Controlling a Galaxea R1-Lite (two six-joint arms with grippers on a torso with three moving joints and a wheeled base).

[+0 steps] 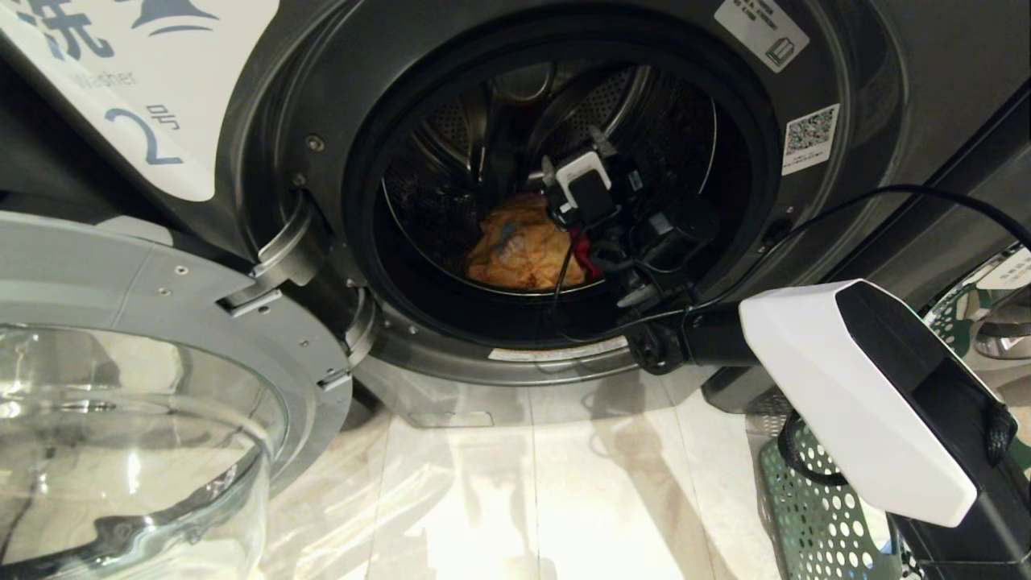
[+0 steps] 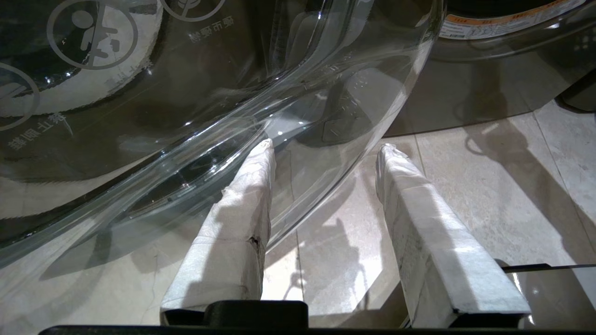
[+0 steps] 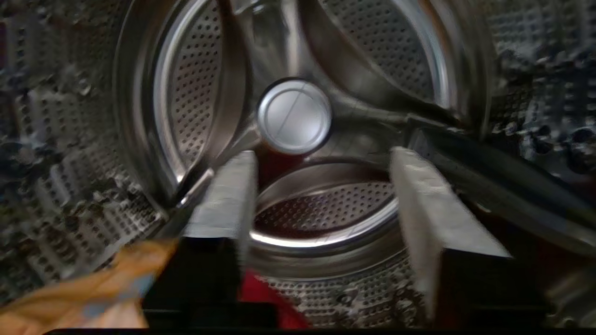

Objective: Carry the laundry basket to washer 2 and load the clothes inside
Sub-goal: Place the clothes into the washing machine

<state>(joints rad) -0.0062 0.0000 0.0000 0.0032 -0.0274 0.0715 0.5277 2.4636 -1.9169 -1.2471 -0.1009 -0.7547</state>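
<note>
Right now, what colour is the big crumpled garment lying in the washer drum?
Yellow-orange; the big crumpled garment shows best in the head view.

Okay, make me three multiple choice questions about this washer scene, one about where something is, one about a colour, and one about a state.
1. Where is the right gripper?
A. inside the drum of washer 2
B. over the laundry basket
C. on the floor

2. What colour is the big garment in the drum?
A. blue
B. yellow-orange
C. white

3. How does the washer door stand?
A. shut
B. swung open
C. removed

Answers: 1 A, the right arm reaches through the opening. 2 B, it lies orange on the drum bottom. 3 B, the glass door hangs open on its hinge.
</note>
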